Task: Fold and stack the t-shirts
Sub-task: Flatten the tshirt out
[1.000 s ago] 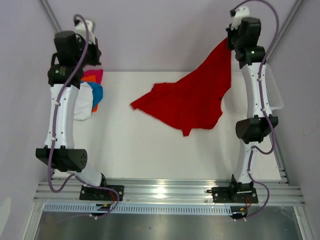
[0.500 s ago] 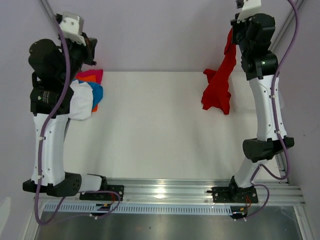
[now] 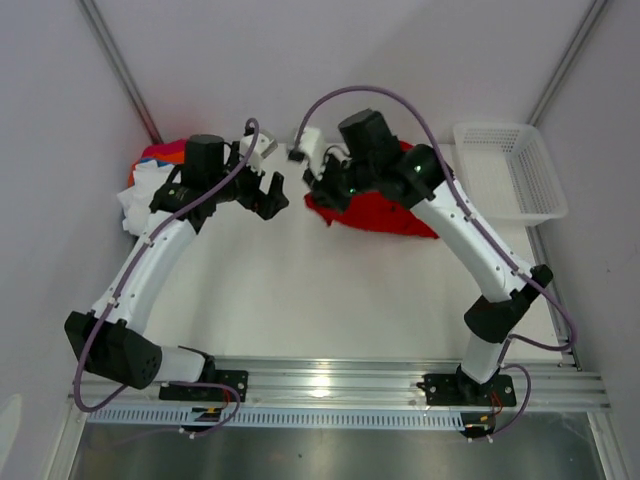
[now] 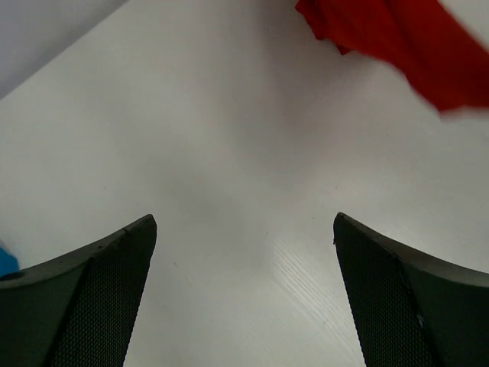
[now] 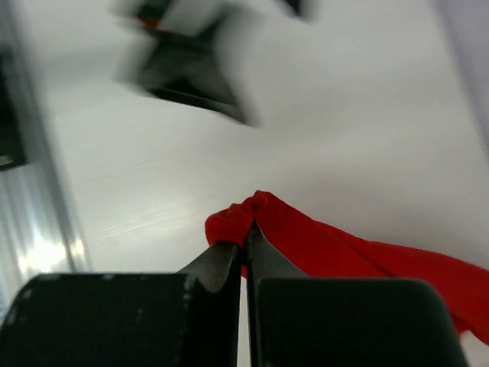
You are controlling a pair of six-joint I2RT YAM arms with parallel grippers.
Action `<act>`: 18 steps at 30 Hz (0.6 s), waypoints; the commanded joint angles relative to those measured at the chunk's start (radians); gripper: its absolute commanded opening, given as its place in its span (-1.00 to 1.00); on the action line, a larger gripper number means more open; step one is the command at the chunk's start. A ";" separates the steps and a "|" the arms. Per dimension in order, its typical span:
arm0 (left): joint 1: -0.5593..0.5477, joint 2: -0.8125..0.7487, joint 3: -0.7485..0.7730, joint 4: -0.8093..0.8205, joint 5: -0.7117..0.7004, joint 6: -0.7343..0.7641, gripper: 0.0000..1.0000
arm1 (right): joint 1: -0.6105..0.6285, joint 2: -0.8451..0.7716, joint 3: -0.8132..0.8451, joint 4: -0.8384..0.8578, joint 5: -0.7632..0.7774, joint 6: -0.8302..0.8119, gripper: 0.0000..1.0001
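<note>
Now the large bright red cloth t-shirt [image 3: 385, 212] is seen held up and trailing through the air above the white tabletop [image 3: 330, 290], towards its far middle. A moment ago it was already held in the air by the right arm, first fanned out and then hanging in a narrow drape. A fold at its left edge is clamped between the right fingers [image 5: 220, 264], which are pressed together on the cloth. The left fingers [image 4: 95, 298], raised a second ago above the small heap of white, orange, pink and blue cloth t-shirts [image 3: 135, 195] in the far left corner, are now spread wide with nothing between them. They have been brought across to just beside the red shirt's left edge. A second grasp is judged to be in preparation, so that the shirt can be spread flat. No fold is yet made.
</note>
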 commanded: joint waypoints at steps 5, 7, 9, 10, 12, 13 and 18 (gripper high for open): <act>-0.001 0.128 0.006 0.050 0.135 0.041 0.98 | 0.158 -0.022 0.440 -0.284 -0.429 0.024 -1.00; -0.001 0.133 0.006 0.056 0.132 0.047 0.99 | 0.126 -0.060 0.450 -0.232 -0.451 0.075 -1.00; -0.001 0.133 0.006 0.061 0.127 0.052 0.98 | 0.040 -0.092 0.459 -0.211 -0.460 0.107 -1.00; -0.001 0.131 0.009 0.061 0.127 0.053 0.98 | 0.005 -0.106 0.453 -0.183 -0.454 0.135 -1.00; -0.001 0.138 0.012 0.056 0.129 0.058 0.99 | -0.112 -0.132 0.394 -0.134 -0.413 0.158 -1.00; -0.001 0.139 0.012 0.053 0.129 0.058 0.99 | -0.148 -0.149 0.367 -0.090 -0.382 0.178 -1.00; -0.001 0.151 0.014 0.033 0.142 0.079 0.98 | -0.242 -0.163 0.182 -0.010 -0.040 0.144 -1.00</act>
